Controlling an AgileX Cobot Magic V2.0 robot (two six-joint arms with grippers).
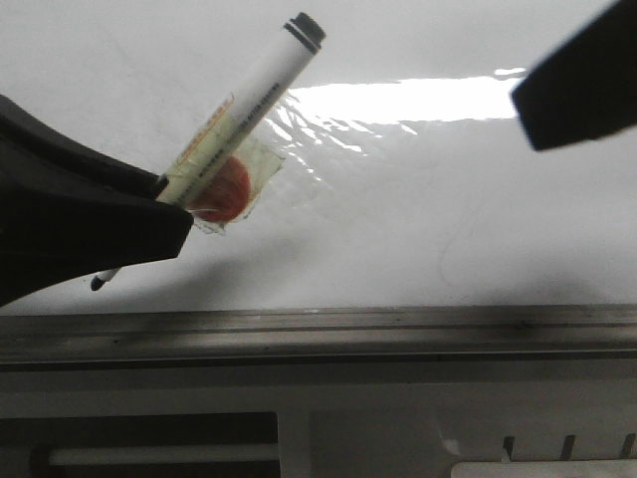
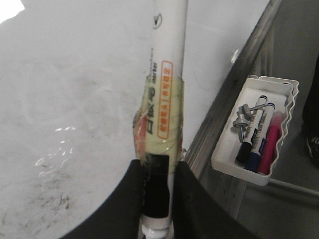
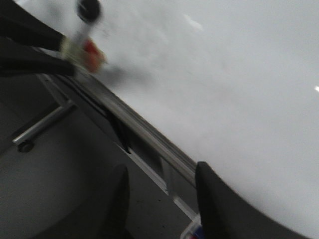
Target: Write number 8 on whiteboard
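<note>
The whiteboard (image 1: 418,199) is glossy white with a glare band and fills the upper front view. My left gripper (image 1: 169,204) is shut on a white marker (image 1: 254,95) that has yellowish tape and a red patch round its body. The marker's dark tip (image 1: 98,284) points at the board's lower left, and I cannot tell whether it touches. The left wrist view shows the fingers (image 2: 124,209) clamped on the marker (image 2: 167,74). No clear number 8 shows, only a faint thin curved stroke (image 1: 453,249). My right gripper (image 1: 577,85) is open and empty (image 3: 162,199) off the board.
A grey metal rail (image 1: 318,334) runs along the board's lower edge and also shows in the right wrist view (image 3: 144,134). A white tray (image 2: 224,167) beside the rail holds black, blue and red markers and metal bolts. Faint grey smudges (image 2: 50,199) dot the board.
</note>
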